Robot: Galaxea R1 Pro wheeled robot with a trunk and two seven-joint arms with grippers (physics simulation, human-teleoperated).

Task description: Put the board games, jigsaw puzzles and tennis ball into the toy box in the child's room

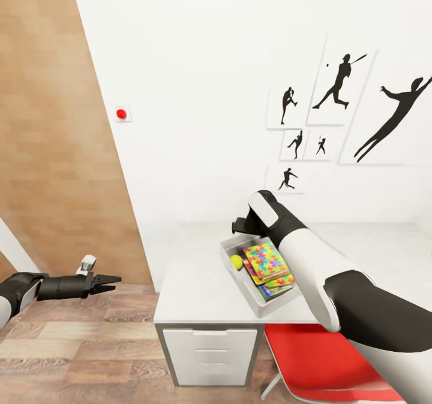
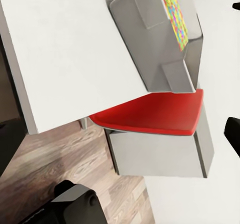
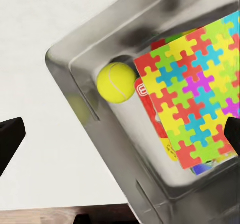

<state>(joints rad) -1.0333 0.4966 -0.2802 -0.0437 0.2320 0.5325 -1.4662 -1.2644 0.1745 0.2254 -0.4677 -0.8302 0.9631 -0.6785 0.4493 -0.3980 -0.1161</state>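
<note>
Head view: white-topped table (image 1: 198, 284) with pale grey drawer fronts against a white wall hung with black athlete silhouettes (image 1: 342, 113); shallow light-grey toy box (image 1: 240, 272) standing on the table, sloping walls, one corner reaching the front edge. Inside, a bright jigsaw puzzle (image 1: 267, 261) of interlocking yellow, green, pink and blue pieces lying tilted on top of flat printed board games (image 1: 277, 287), with a yellow-green tennis ball (image 1: 236, 262) in the corner beside them. Right gripper (image 1: 245, 226) hanging over the box's far end behind a glossy white-and-black forearm, fingers hidden, so cannot tell how they stand. Left gripper (image 1: 108, 283) well apart from the table, over wood-plank floor (image 1: 90, 344), dark fingers spread open with nothing between. Red chair seat (image 1: 312, 362) under the table edge

Left wrist view: table top seen from the side, smooth and matte; grey outer wall of the toy box (image 2: 150, 49) with a strip of puzzle colour showing inside; red seat (image 2: 155, 116) tucked beneath, grained brown floor below

Right wrist view: looking straight down into the toy box (image 3: 95, 134), glossy grey interior; fuzzy ball (image 3: 116, 82) with a white seam touching a red-edged game box (image 3: 145, 109) under the puzzle (image 3: 195, 109); dark fingertips (image 3: 9, 139) at opposite edges, spread wide, empty
</note>
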